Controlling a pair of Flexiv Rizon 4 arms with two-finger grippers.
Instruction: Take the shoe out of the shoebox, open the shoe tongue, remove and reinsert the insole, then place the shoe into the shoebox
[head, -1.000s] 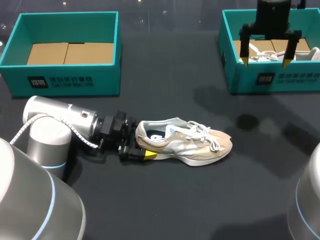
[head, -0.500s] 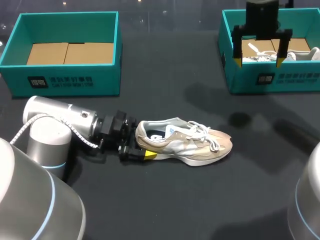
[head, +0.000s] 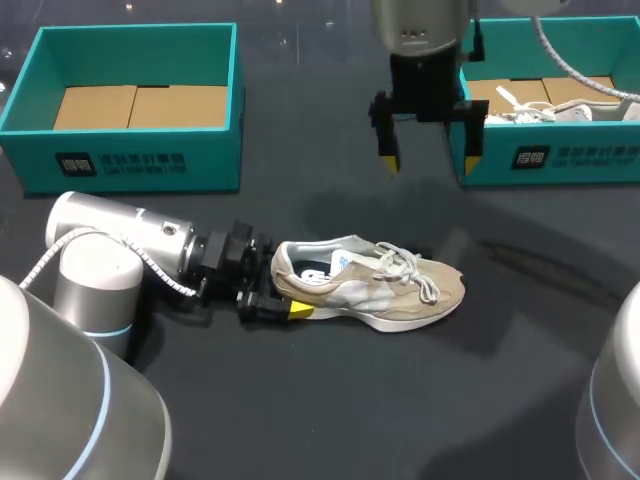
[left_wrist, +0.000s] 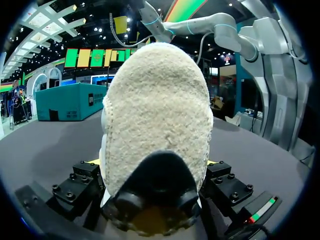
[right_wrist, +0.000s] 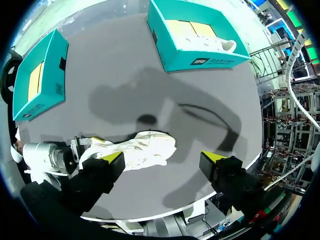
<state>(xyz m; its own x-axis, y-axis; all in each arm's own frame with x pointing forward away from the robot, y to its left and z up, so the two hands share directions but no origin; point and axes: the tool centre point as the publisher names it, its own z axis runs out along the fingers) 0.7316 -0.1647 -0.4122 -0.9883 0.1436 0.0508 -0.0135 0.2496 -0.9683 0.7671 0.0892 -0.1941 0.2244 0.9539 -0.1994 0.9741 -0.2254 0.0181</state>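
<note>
- At the heel of the shoe (head: 370, 285), my left claw (head: 283, 300) is clamped: the black finger blocks press on both sides of the heel.
- The shoe lies on its sole on the table (head: 330, 420), toe pointing away from the left arm.
- Its upper looks like soft beige suede with paler mesh panels. It has loose white laces, a thick white sole and a dark lining with a blue patch inside the opening.
- In the left wrist view the heel is a rounded, nubbly cream mound over a glossy black base. The rest of the shoe is hidden behind it.
- In the head view only one yellow fingertip (head: 300, 310) shows beside the heel. The other is hidden behind the shoe.
- Beyond the shoe's toe end and high above the table, my right claw (head: 430, 162) hangs with its fingers spread wide and holds nothing.
- Just past that claw stands a teal card shoebox (head: 545, 160) with a brown cardboard floor. A second pale shoe (head: 540, 110) lies inside, partly cut off by the box wall.
- Beyond the shoe's heel end stands another teal shoebox (head: 130, 165), showing only its brown floor.
- The table is matte and dark.
</note>
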